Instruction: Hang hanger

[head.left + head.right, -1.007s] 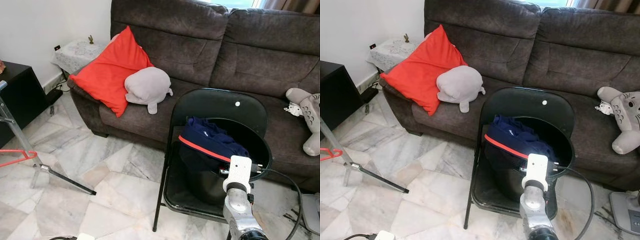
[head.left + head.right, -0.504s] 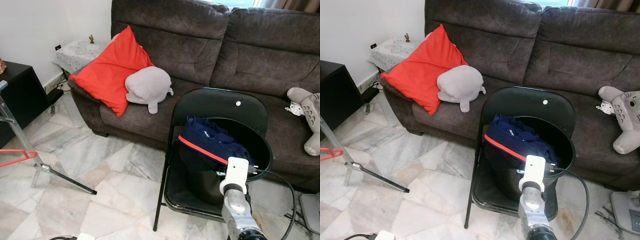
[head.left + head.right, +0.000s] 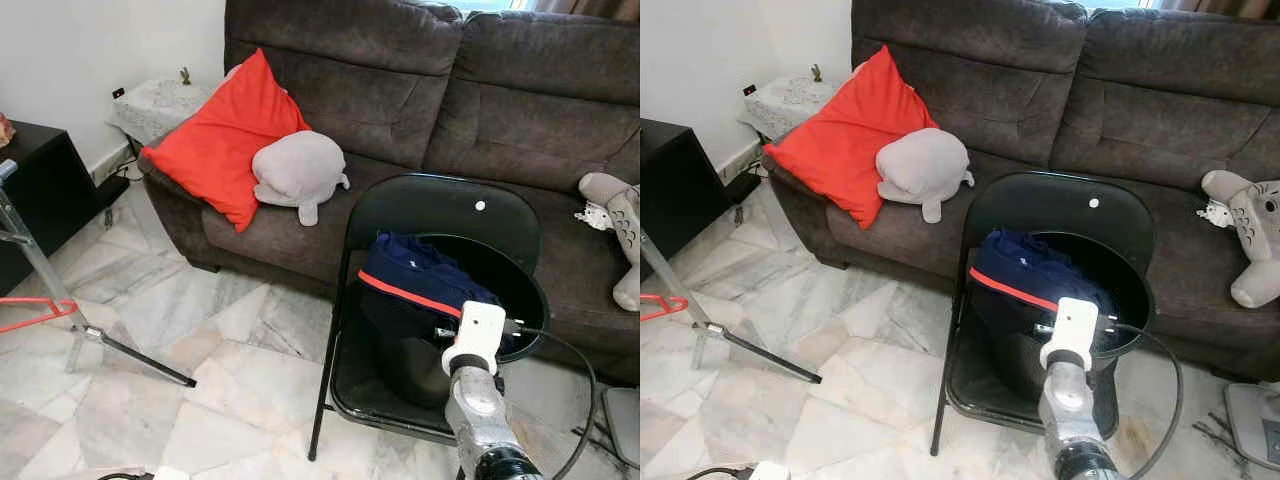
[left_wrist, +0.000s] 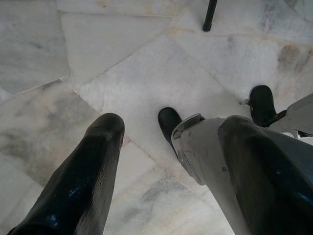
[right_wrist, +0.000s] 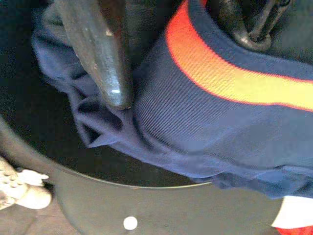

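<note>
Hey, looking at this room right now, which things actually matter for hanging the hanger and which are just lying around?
Belongs to the job:
- red hanger on the metal stand
- navy garment in the black bucket
- right pincer, fingers open over the garment
- folding chair holding the bucket

Just lying about:
- red cushion
- grey plush
- sofa
- totoro plush

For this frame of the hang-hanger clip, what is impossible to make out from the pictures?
- Red hanger: cut off by the left edge in the eye views, so its hook and full shape are unseen.
- Right gripper: in the eye views its own white wrist hides the fingers; in the wrist view the far finger is cut by the top edge, so any grip on the navy garment is unclear.
- Black bucket: contents beneath the garment are hidden.
- Grey plush toy: cropped by the right edge.
</note>
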